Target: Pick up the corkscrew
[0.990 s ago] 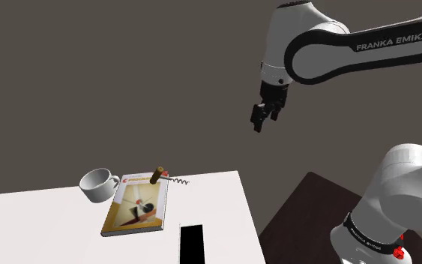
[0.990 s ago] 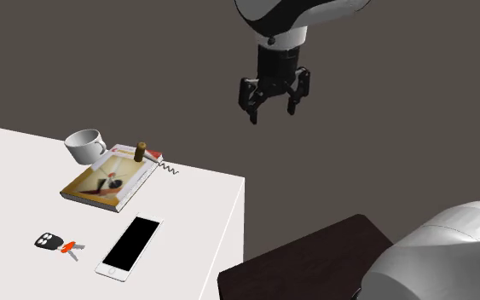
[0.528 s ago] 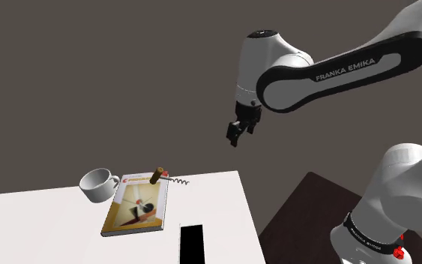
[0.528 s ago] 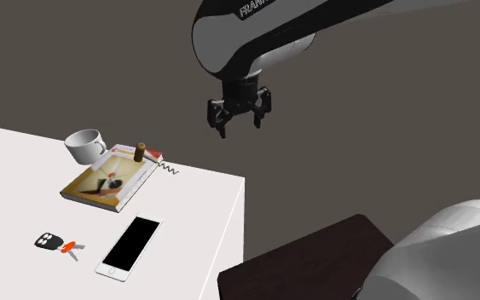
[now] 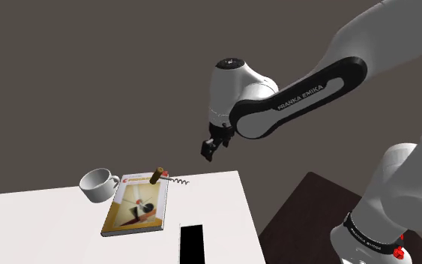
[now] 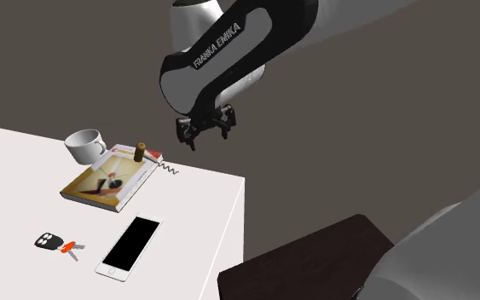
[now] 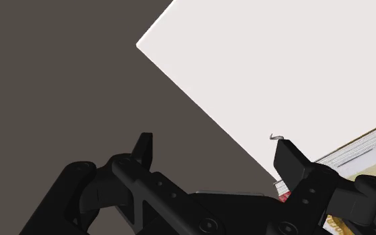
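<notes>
Our gripper hangs with open fingers above the far edge of the desk. The corkscrew lies near that edge, its handle on the book. We should descend slowly and close across the handle, not the thin spiral.

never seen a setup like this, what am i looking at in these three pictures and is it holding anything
This is a simulated white robot arm with a black two-finger end effector, hanging in the air, fingers apart, holding nothing. Two pictures come from cameras outside the arm: one beside its stand, one elsewhere. The third comes from a camera on the wrist, looking along the fingers. On the white table lie a book, a cup, a phone, keys and the corkscrew it should pick up, at the book's far end.
</notes>
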### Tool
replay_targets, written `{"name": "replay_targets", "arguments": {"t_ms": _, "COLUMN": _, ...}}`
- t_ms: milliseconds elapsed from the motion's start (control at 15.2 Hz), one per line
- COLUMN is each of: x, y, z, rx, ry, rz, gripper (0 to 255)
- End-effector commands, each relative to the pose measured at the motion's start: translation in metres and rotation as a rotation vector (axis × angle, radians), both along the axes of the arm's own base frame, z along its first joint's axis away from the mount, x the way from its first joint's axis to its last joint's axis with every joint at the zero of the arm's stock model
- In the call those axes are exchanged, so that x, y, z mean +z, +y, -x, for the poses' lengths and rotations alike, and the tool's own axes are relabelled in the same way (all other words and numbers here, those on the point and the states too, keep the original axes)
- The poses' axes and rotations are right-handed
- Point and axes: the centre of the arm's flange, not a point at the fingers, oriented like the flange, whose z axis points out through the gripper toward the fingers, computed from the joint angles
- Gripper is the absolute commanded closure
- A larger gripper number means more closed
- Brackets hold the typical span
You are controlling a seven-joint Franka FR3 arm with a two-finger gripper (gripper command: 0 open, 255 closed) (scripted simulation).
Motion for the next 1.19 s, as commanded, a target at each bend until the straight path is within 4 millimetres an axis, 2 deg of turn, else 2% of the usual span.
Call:
{"name": "replay_targets", "arguments": {"t_ms": 0, "x": -0.014, "y": 0.018, "z": -0.01, "rx": 0.017, "ry": -0.015, "rz": 0.0, "gripper": 0}}
{"name": "replay_targets", "arguments": {"t_ms": 726, "x": -0.089, "y": 0.117, "z": -0.072, "rx": 0.102, "ry": -0.088, "rz": 0.005, "gripper": 0}}
{"name": "replay_targets", "arguments": {"t_ms": 1122, "x": -0.121, "y": 0.117, "z": -0.072, "rx": 0.102, "ry": -0.088, "rz": 0.005, "gripper": 0}}
